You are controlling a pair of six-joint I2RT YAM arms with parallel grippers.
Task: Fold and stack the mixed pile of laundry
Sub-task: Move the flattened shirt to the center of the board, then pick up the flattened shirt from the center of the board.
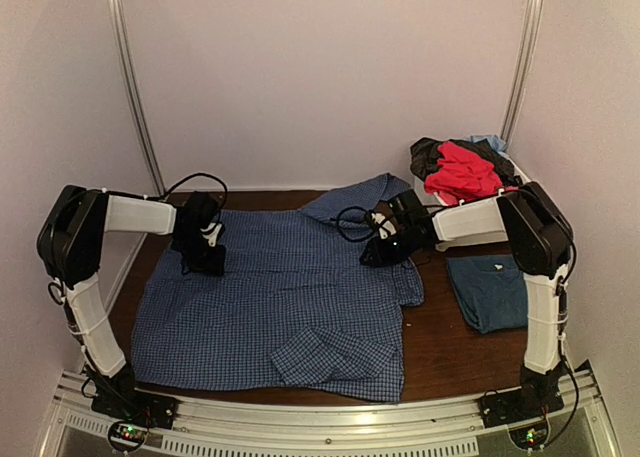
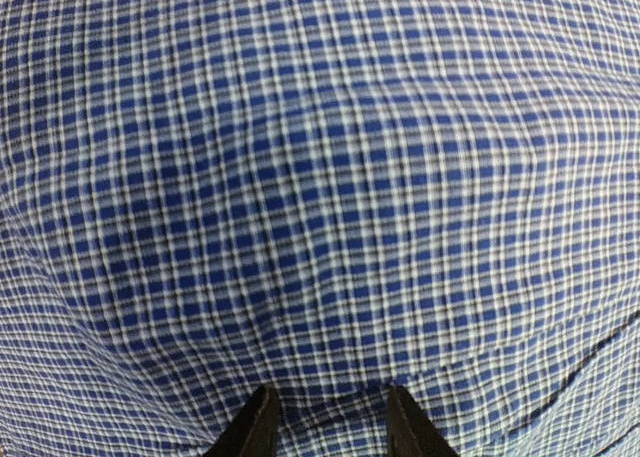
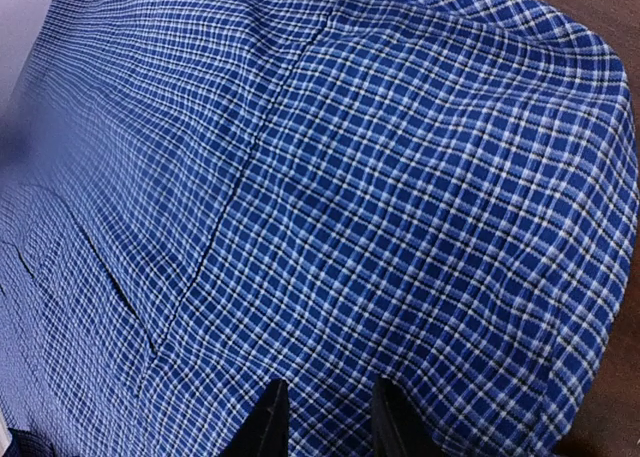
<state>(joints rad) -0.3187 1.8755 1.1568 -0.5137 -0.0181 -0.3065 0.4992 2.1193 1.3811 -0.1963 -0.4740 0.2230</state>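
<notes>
The blue-and-white small-check button shirt [image 1: 260, 287] lies spread on the brown wooden desk [image 1: 440, 347]. Of the left tool [image 2: 332, 429] and the right tool [image 3: 322, 419] you see only dark fingertips, cut off at the frame edge, apart on the cloth; whether they pinch it, you cannot tell.

Robot manipulation cell of a laboratory type. The left arm [image 1: 88, 312] and right arm [image 1: 545, 317] are bolted to a slotted metal base rail [image 1: 320, 417] at the near edge of a dark wooden table [image 1: 440, 349]. Plain white wall panels [image 1: 320, 77] close the table in on three sides, with slim metal posts [image 1: 135, 97] at the corners. Black cables [image 1: 195, 181] loop from the arms. A checked shirt [image 1: 280, 287] lies spread on the table, with a white bin [image 1: 519, 169] of clothes [image 1: 462, 172] at the far right corner.
</notes>
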